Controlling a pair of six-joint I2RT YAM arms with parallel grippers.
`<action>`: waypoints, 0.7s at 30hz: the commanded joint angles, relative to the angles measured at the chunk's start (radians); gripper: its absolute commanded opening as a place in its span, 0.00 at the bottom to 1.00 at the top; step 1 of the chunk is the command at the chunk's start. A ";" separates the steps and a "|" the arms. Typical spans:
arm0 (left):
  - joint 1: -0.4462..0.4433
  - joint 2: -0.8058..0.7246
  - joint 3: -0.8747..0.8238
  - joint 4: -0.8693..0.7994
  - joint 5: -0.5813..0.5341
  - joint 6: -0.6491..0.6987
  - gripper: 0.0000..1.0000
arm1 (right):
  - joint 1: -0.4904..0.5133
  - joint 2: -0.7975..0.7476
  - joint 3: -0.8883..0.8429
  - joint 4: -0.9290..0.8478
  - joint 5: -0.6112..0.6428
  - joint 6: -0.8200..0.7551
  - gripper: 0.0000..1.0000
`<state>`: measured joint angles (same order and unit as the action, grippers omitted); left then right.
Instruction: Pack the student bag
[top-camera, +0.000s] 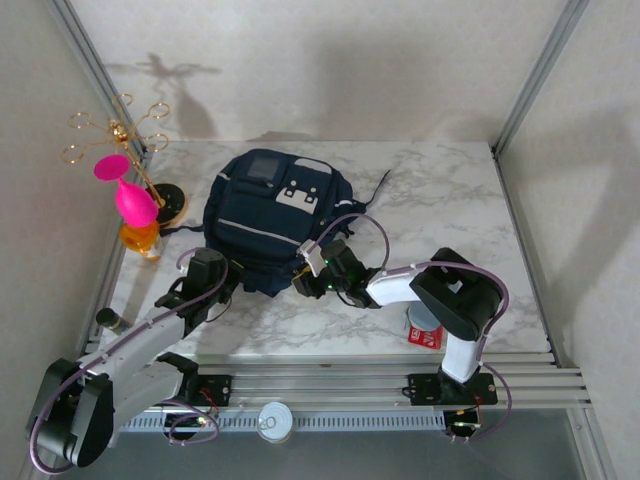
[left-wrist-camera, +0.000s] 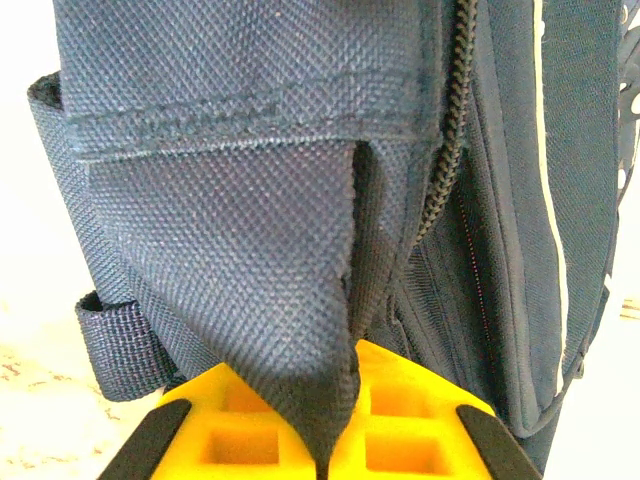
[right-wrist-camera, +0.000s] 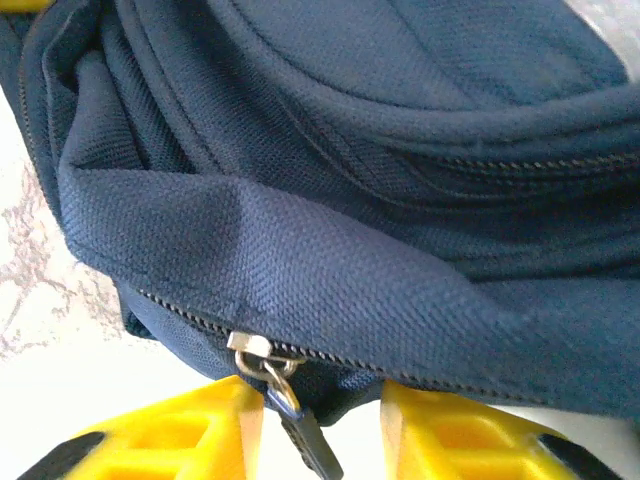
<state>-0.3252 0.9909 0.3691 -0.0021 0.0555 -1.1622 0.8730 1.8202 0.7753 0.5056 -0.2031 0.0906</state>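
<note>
Seen from above, the student bag (top-camera: 270, 215) lies flat on the marble worktop (top-camera: 450, 200), around the middle and toward the far side, with its front pocket facing up. The left gripper (top-camera: 213, 272) sits at the bag's near-left corner and the right gripper (top-camera: 318, 268) at its near edge. A gold wire stand (top-camera: 115, 135) stands at the far left. A red packet (top-camera: 425, 337) lies near the right arm's base.

At the left wrist, the gripper (left-wrist-camera: 335, 410) is clenched on a pinched fold of the bag's navy fabric, its yellow fingers (left-wrist-camera: 240, 430) meeting on it (a zip track runs up just right of the fold).

At the right wrist, the gripper (right-wrist-camera: 315, 410) stands released, its yellow fingers (right-wrist-camera: 190, 430) apart below the bag's zip seam. The metal zip pull (right-wrist-camera: 265, 360) hangs between them, closer to one finger, unclamped.
</note>
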 joint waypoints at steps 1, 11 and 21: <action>0.010 -0.007 0.010 0.000 -0.025 0.005 0.00 | 0.004 0.009 0.033 0.035 0.041 -0.009 0.24; 0.040 -0.063 0.010 -0.096 -0.086 0.011 0.00 | -0.067 -0.089 -0.039 -0.112 0.190 0.139 0.00; 0.090 -0.083 0.007 -0.138 -0.059 0.054 0.00 | -0.174 -0.093 -0.011 -0.203 0.158 0.122 0.00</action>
<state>-0.2653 0.9195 0.3691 -0.0830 0.1017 -1.1423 0.7067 1.7226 0.7399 0.3817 -0.1436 0.2169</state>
